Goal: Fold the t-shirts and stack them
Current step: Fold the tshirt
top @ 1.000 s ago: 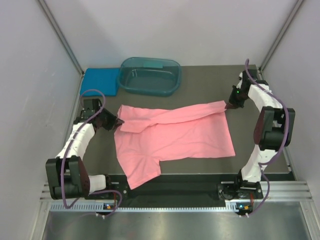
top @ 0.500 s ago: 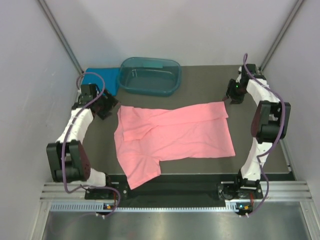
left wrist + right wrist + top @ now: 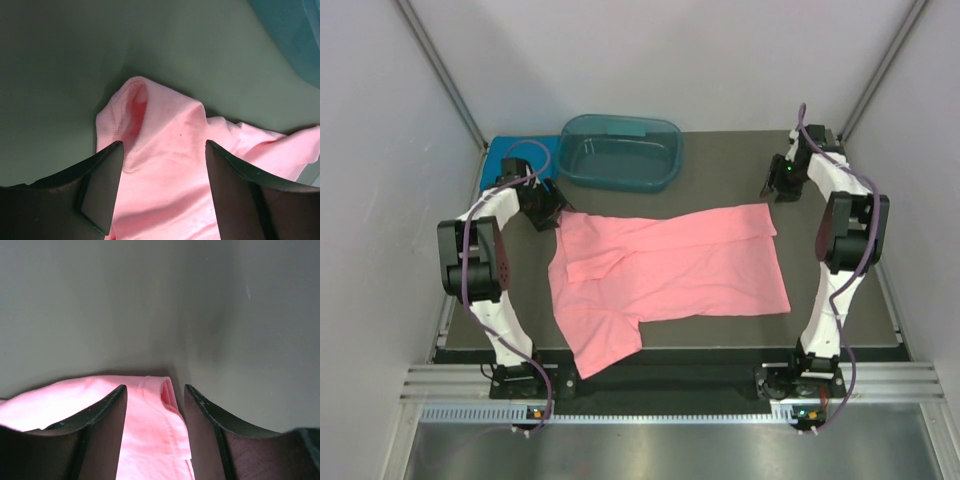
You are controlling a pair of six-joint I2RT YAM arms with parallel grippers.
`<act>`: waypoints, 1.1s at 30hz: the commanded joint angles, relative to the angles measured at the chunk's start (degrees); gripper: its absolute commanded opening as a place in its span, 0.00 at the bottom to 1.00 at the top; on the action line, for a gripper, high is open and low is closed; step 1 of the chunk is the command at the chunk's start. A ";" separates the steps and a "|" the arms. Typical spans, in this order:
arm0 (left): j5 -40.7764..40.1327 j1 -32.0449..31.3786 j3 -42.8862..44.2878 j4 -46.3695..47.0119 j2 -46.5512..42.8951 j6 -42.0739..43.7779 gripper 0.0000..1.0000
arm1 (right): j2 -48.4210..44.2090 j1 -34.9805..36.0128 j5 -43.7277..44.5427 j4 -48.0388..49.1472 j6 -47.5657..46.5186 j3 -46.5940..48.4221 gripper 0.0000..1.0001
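The salmon-pink t-shirt [image 3: 670, 270] lies partly folded on the dark table, one sleeve pointing at the near edge. The teal-blue t-shirt [image 3: 508, 157] lies folded at the back left corner, partly behind the left arm. My left gripper [image 3: 550, 210] hangs open over the pink shirt's back left corner [image 3: 150, 130], its fingers [image 3: 100, 190] apart with cloth showing under the gap. My right gripper [image 3: 773, 192] is open just above the shirt's back right corner [image 3: 160, 410], holding nothing. Both corners rest on the table.
A dark teal see-through tub [image 3: 620, 150] stands at the back, between the folded blue shirt and the right arm. Grey walls close in the table on the left, right and back. Bare table [image 3: 720, 165] shows behind the pink shirt.
Both grippers have opened and let go of the pink shirt's back corners. The arms have drawn back toward the far side, and the shirt's back edge now lies flat.
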 commanded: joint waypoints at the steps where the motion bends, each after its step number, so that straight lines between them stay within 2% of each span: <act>1: 3.65 0.39 1.84 1.30 0.32 1.80 0.70 | 0.49 0.31 -2.25 1.24 -1.75 0.60 0.50; 3: 4.36 0.31 2.45 1.83 1.99 1.54 0.70 | 0.75 0.31 -3.48 1.95 -1.92 -0.64 0.50; 5: 4.01 0.39 3.33 1.13 3.91 1.45 0.65 | 1.10 0.40 -4.45 2.47 -1.92 -1.08 0.49; 6: 3.40 0.31 4.73 0.61 4.71 1.71 0.58 | 1.36 0.40 -4.89 2.74 -1.75 -1.17 0.49; 9: 2.52 0.39 7.37 -1.76 7.52 1.80 0.49 | 2.15 0.67 -5.07 3.00 -1.22 -1.34 0.47; 10: 1.64 0.39 7.90 -2.38 8.14 1.80 0.38 | 2.33 0.84 -5.07 2.92 -1.13 -1.52 0.46; 14: -0.03 0.48 8.61 -3.00 9.11 1.89 0.21 | 2.51 1.19 -5.60 3.97 -0.08 -3.18 0.36; 16: -0.56 0.74 9.22 -3.44 9.38 2.06 0.16 | 2.60 1.28 -5.86 5.54 1.67 -3.63 0.29; 17: -0.74 0.92 9.40 -3.36 9.46 2.15 0.08 | 2.68 1.28 -5.86 5.99 2.38 -3.80 0.25; 18: -1.26 1.09 9.84 -3.53 9.46 2.24 0.04 | 2.86 1.28 -5.25 6.51 3.86 -3.80 0.09; 19: -2.13 1.18 9.93 -3.71 9.38 2.24 0.00 | 2.95 1.28 -4.55 6.95 4.66 -3.72 0.00; 24: -5.47 2.68 9.84 -2.48 8.50 1.89 0.00 | 1.64 1.28 0.37 9.68 9.06 -3.54 0.00; 27: -4.08 3.38 10.80 -1.59 9.28 1.89 0.00 | 2.42 1.28 -0.76 9.86 9.68 -2.23 0.01; 28: -4.08 3.21 11.33 -1.95 9.81 1.89 0.12 | 2.86 1.28 -0.94 8.73 9.59 -1.53 0.04; 29: -4.16 3.29 12.03 -2.82 9.82 1.45 0.35 | 3.21 1.28 -1.20 7.15 9.16 -0.65 0.18; 30: -4.43 3.29 12.04 -2.91 9.64 1.27 0.49 | 3.04 1.28 -1.03 6.26 8.89 -0.64 0.26; 33: -4.95 3.12 11.34 -4.58 6.93 1.10 0.74 | 0.15 1.28 1.77 3.54 6.79 -1.87 0.42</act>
